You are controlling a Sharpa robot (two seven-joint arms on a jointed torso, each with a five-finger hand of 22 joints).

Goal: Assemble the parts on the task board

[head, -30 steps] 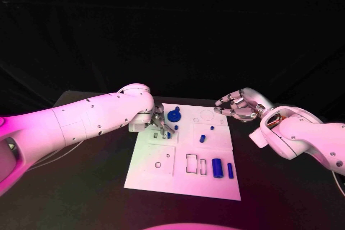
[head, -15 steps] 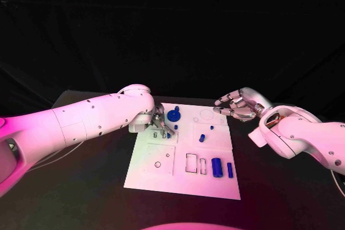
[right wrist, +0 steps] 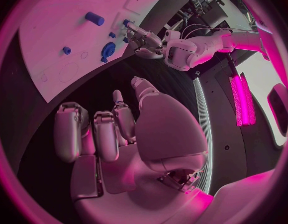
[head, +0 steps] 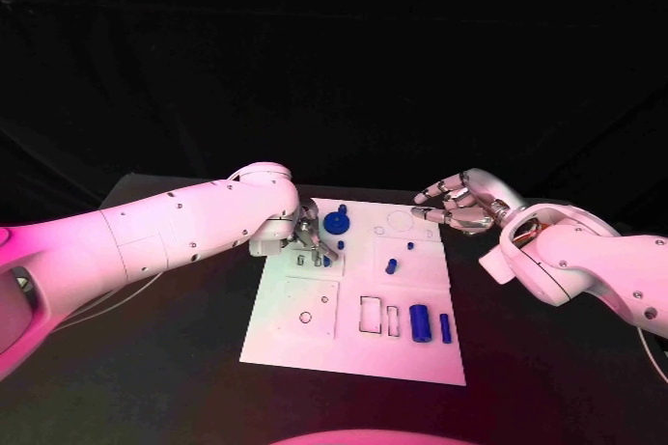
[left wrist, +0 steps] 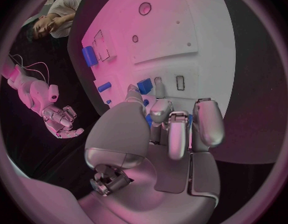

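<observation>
White and flat, the task board [head: 314,315] lies in the middle of the black table [head: 153,368], its long side running away from me in the head view. My left hand [head: 308,236] is over the board's far left part, fingers curled together above a small blue part [left wrist: 144,87], holding nothing; in the left wrist view that piece peeks out between the fingertips [left wrist: 157,92], standing on the board, beside two small rectangular slots. I cannot tell which way its long axis runs, since the fingers cover most of it. Just beyond the hand a round blue knob part [head: 337,222] stands on the board. A short blue peg [head: 391,266] stands upright near the board's centre. At the near right, a thick blue cylinder [head: 421,324] and a thinner blue rod [head: 446,329] lie side by side, both with long axes parallel to the board's long side, next to two empty rectangular outlines. My right hand [head: 459,205] hovers over the table just off the board's far right corner, holding nothing, fingers loosely curved and apart.
</observation>
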